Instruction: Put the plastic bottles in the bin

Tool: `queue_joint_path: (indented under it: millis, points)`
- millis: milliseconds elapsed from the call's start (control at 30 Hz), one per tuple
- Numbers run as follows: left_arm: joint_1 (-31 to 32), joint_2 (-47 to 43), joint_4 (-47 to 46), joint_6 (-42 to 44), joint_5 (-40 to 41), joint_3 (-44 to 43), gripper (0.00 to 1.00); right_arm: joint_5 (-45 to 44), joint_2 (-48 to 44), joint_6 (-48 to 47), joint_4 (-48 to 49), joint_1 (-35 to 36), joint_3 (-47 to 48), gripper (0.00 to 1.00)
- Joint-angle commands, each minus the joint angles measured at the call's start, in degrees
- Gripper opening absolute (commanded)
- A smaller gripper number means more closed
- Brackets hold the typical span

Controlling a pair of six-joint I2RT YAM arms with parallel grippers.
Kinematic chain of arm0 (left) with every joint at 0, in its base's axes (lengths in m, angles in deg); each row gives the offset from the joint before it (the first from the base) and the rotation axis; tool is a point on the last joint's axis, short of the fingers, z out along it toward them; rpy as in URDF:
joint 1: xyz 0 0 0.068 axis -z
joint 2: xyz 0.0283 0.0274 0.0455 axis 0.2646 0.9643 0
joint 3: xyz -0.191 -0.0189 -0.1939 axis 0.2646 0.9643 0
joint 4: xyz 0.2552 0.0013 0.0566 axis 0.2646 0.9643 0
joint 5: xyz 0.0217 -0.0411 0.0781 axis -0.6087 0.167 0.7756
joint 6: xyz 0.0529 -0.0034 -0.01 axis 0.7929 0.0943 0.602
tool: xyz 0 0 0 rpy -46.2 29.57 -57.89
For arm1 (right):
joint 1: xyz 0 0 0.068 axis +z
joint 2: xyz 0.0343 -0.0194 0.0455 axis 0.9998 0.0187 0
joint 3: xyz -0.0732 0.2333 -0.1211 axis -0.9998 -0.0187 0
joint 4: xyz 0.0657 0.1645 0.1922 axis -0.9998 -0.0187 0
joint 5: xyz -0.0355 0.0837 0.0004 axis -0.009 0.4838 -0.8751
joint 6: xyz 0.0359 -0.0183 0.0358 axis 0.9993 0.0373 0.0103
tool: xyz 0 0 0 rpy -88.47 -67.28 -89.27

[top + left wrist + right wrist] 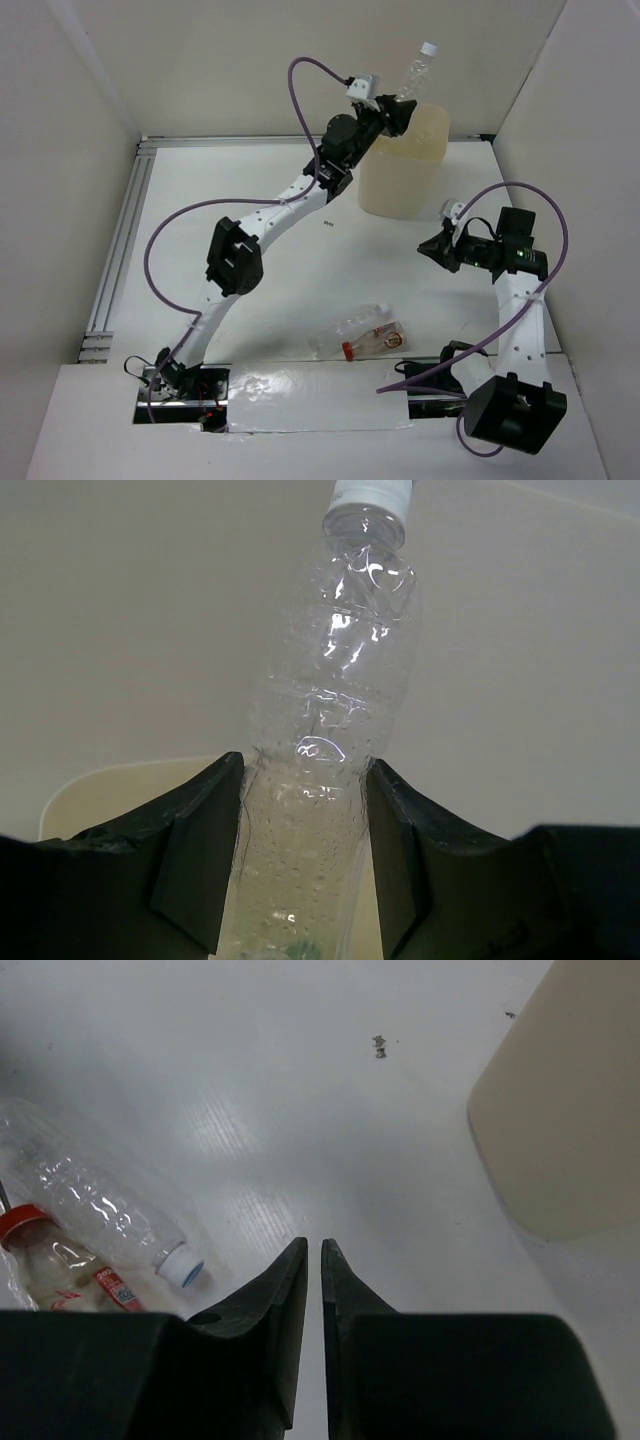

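Note:
My left gripper point(397, 108) is shut on a clear plastic bottle point(416, 70) with a white cap, held tilted over the bin's point(405, 165) near-left rim. In the left wrist view the bottle point(335, 680) stands between the fingers point(205, 850), with the beige bin rim point(110, 780) below. My right gripper point(430, 250) hovers over the table in front of the bin, jaws nearly together and empty point(312, 1245). On the table lie a clear white-capped bottle point(100, 1205) and a red-capped bottle point(60, 1260), also seen from above as a cluster point(358, 335).
White walls enclose the table on three sides. An aluminium rail point(118, 250) runs along the left edge. The beige bin wall point(565, 1110) stands close beyond the right gripper. Purple cables loop off both arms.

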Motion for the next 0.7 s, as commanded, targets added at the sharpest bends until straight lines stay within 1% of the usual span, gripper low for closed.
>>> queue_joint_path:
  millis: [0,33,67,100,133,167,200,233,267,300,367,400,433,467,500,533,567,600,633,667]
  points:
    - [-0.14,4.43,-6.24,-1.47,6.82,-7.73,0.09,-0.2,-1.26,-1.58,-2.12,0.23,-1.23,0.18]
    - [-0.84,5.15,-4.75,-0.95,7.44,-8.71,0.13,0.32,-1.26,-1.58,-2.12,0.23,-1.24,0.2]
    - [-0.84,5.16,-4.12,-1.47,7.44,-8.72,0.19,0.33,-1.26,-1.58,-2.12,0.23,-1.93,0.24]
    - [-1.54,5.16,-4.12,-1.47,6.83,-7.67,0.29,1.02,-1.26,-1.58,-2.12,0.23,-2.46,0.43]
    - [-1.55,5.16,-4.12,-1.47,6.13,-6.79,0.53,1.03,-1.26,-1.58,-2.12,0.23,-2.47,0.55]
    - [-2.07,5.16,-3.07,-1.47,4.56,-6.26,0.67,1.64,-1.26,-1.58,-2.12,0.23,-2.99,0.66]
    - [-2.07,5.16,-1.67,-0.95,3.93,-6.25,0.85,1.65,-1.26,-1.58,-2.12,0.23,-2.99,0.76]
    - [-2.07,5.16,-1.66,-0.95,3.32,-5.56,1.0,1.65,-1.78,-1.58,-1.51,0.23,-3.52,0.87]
    - [-2.07,4.46,-1.66,-0.25,1.57,-5.55,1.0,2.17,-1.79,-3.84,-1.5,0.23,-4.04,0.91]
    - [-2.07,3.94,-1.66,-0.24,1.55,-5.55,1.0,2.96,-1.79,-6.65,-2.02,0.75,-4.05,0.93]
    - [-2.07,2.53,-2.87,0.36,-0.11,-5.02,1.0,4.27,-2.31,-12.62,-4.57,1.89,-4.84,0.96]
    - [-2.07,0.61,-2.89,0.37,-1.77,-5.02,1.0,4.28,-1.79,-19.88,-5.53,3.2,-5.71,0.96]
    - [-2.07,-0.72,-2.89,0.37,-3.09,-5.02,1.0,4.28,-1.26,-24.39,-8.15,4.34,-6.5,0.96]
    - [-2.07,-2.47,-2.89,0.98,-4.5,-4.33,1.0,4.28,-0.56,-27.82,-8.7,5.75,-6.51,0.96]
    - [-2.07,-4.75,-2.89,1.77,-6.25,-2.84,1.0,2.46,0.4,-32.91,-8.71,7.42,-6.51,0.96]
    - [-2.07,-11.04,-2.89,2.3,-7.23,3.26,1.0,1.39,2.93,-36.09,-10.71,11.43,-7.03,0.96]
    - [-2.07,-14.93,-2.28,2.91,-8.98,7.85,1.0,-0.88,4.53,-39.34,-11.77,13.56,-7.04,0.96]
    - [-2.07,-19.14,-2.27,4.05,-8.99,13.12,1.0,-1.86,7.59,-43.29,-12.48,17.85,-6.51,0.94]
    - [-2.07,-23.36,-1.57,4.67,-8.04,24.57,1.0,-2.83,9.1,-43.33,-12.49,20.07,-6.51,0.93]
    - [-2.07,-31.76,-0.78,5.72,-7.33,30.42,1.0,-3.79,10.5,-43.33,-11.7,22.26,-5.81,0.91]
